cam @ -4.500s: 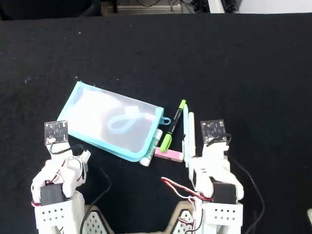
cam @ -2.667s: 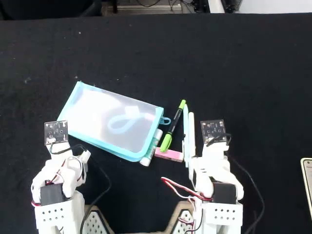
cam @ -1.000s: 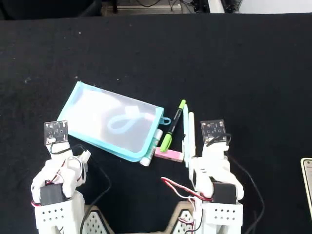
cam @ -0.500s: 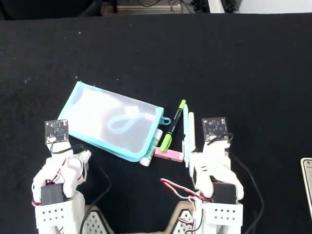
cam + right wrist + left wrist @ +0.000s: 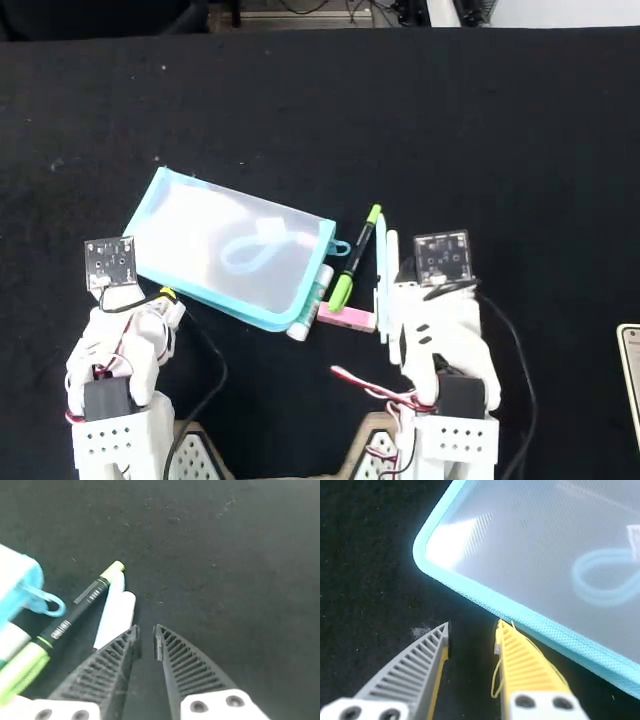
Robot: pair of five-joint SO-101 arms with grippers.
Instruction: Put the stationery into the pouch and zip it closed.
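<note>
Left claw (image 5: pixel 471 625) is seen released, with nothing between its fingers; the blue-edged pouch (image 5: pixel 545 545) is laid flat on the black counter (image 5: pixel 365 540) just beyond its tips. Right claw (image 5: pixel 146 628) is held narrowly parted and empty, with the white pen (image 5: pixel 116 611) and green highlighter (image 5: pixel 65 625) laid just beside it.

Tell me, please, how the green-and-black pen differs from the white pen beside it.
The green-and-black pen has a dark barrel with green ends; the white pen is plain and pale. The green-and-black pen slants, its near end toward the pouch; the white pen lies straighter, closer to the right gripper. Both lie flat on the table, outside the pouch.
</note>
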